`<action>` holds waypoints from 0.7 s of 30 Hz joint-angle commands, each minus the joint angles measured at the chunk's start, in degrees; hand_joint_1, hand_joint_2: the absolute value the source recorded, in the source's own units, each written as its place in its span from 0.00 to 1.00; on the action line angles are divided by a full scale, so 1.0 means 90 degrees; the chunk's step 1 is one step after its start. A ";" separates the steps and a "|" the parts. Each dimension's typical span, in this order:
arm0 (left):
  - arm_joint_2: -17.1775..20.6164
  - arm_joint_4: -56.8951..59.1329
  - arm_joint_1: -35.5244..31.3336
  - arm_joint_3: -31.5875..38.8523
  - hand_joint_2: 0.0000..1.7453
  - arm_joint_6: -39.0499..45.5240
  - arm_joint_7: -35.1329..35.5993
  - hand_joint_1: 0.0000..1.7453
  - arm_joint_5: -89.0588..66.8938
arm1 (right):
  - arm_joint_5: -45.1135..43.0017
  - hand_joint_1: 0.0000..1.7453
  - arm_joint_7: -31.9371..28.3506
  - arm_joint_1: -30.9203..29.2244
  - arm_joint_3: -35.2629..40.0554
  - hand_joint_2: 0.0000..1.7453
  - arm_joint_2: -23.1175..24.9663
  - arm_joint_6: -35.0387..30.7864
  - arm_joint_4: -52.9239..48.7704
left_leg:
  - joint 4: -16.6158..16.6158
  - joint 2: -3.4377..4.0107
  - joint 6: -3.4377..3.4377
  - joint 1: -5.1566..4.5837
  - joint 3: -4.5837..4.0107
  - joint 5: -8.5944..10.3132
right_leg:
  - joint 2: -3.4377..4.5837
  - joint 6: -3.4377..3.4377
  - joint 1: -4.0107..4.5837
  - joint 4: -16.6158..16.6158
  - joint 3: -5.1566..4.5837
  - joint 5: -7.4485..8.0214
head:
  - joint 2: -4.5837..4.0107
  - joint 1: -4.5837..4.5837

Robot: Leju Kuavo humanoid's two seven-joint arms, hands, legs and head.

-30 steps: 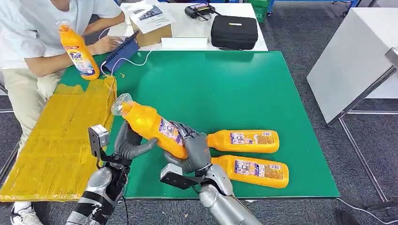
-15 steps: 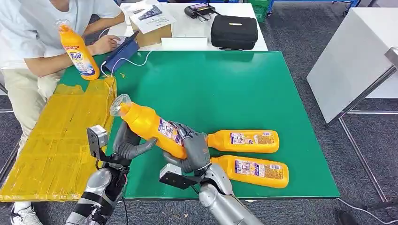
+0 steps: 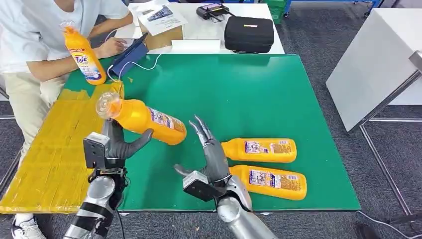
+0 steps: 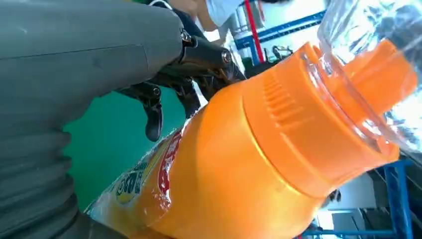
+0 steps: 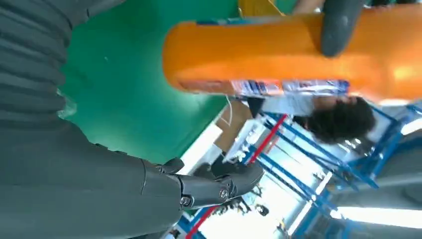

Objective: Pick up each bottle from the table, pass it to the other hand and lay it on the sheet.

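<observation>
My left hand (image 3: 119,144) grips an orange bottle (image 3: 142,121) with a clear cap, held nearly level above the table's left part, beside the yellow sheet (image 3: 59,149). Up close, the left wrist view has the same bottle (image 4: 239,164) against my left hand (image 4: 74,114). My right hand (image 3: 211,154) stands open, fingers spread and pointing up, just right of the bottle's base and apart from it; the right wrist view has the bottle (image 5: 298,50) beyond my right hand (image 5: 99,184). Two more orange bottles (image 3: 259,150) (image 3: 268,181) lie on the green table (image 3: 239,94) at my right.
A person (image 3: 40,40) sits at the far left corner, another orange bottle (image 3: 85,56) standing upright near the sheet's far end. A tablet (image 3: 130,56), a cardboard box (image 3: 161,36) and a black case (image 3: 249,33) lie behind the table. A white table (image 3: 378,59) stands at the right.
My right hand has let go of the bottle and opened, fingers spread upward. My left hand now holds the bottle alone and has carried it left and up toward the sheet.
</observation>
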 commanded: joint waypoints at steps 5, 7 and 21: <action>0.0484 0.1172 -0.0881 0.0402 1.00 0.2670 0.0496 1.00 -0.3919 | -0.0734 0.00 -0.0046 0.0413 -0.0635 1.00 -0.0519 0.0306 -0.2061 | 0.0014 -0.0020 -0.0013 0.0016 0.0024 -0.0019 | 0.0004 -0.0012 0.0013 0.0003 0.0036 -0.0020 | 0.0000 -0.0002; 0.0539 0.1335 -0.0934 0.0352 1.00 0.2706 0.0631 1.00 -0.4292 | -0.0750 0.00 -0.0027 0.0406 -0.0684 1.00 -0.0522 0.0281 -0.2103 | 0.0002 -0.0020 -0.0007 0.0005 0.0011 -0.0004 | -0.0005 -0.0006 0.0004 0.0000 0.0016 -0.0009 | 0.0000 -0.0002; 0.2310 0.2914 -0.1850 -0.3207 1.00 0.2877 0.5409 1.00 -0.9169 | -0.1089 0.00 -0.0061 0.0368 -0.0964 1.00 -0.0639 0.0143 -0.2633 | 0.0000 -0.0027 -0.0007 0.0012 0.0031 -0.0007 | -0.0016 -0.0008 0.0007 -0.0005 0.0036 -0.0018 | 0.0000 0.0000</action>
